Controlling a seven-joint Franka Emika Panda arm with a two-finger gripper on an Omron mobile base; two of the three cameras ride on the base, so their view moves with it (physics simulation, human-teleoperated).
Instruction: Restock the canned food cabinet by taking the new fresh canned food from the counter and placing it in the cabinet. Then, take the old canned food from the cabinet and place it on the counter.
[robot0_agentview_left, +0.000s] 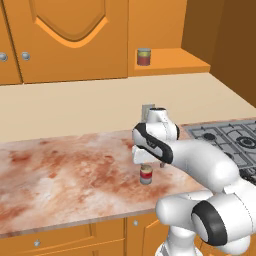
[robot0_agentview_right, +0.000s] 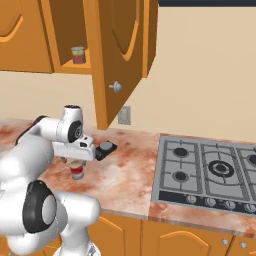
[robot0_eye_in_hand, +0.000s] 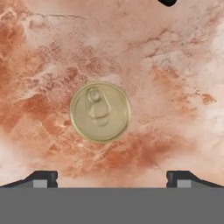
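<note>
The new fresh canned food (robot0_agentview_left: 146, 175) stands upright on the marbled bench (robot0_agentview_left: 60, 175), a little below the middle of the left base view and at centre left in the right base view (robot0_agentview_right: 76, 171). It is a small cylinder with a silver-grey rim at top and bottom and a bright red band round its middle. From the hand view, looking straight down, its lid (robot0_eye_in_hand: 100, 112) is a pale gold-grey disc with a pull tab, lying just left of centre on the reddish-brown and cream stone.

The pincer (robot0_eye_in_hand: 112, 178) hangs directly above this can with its jaws spread wide; the two dark fingertips (robot0_eye_in_hand: 43, 178) sit far apart at the bottom corners of the hand view, well clear of the lid and gripping nothing.

The old canned food (robot0_agentview_left: 144, 57), yellow-green on top and dark red below, stands upright on the flat orange ledge of the cabinet (robot0_agentview_left: 175, 62), in the upper middle of the left base view and at upper left in the right base view (robot0_agentview_right: 78, 55).
</note>
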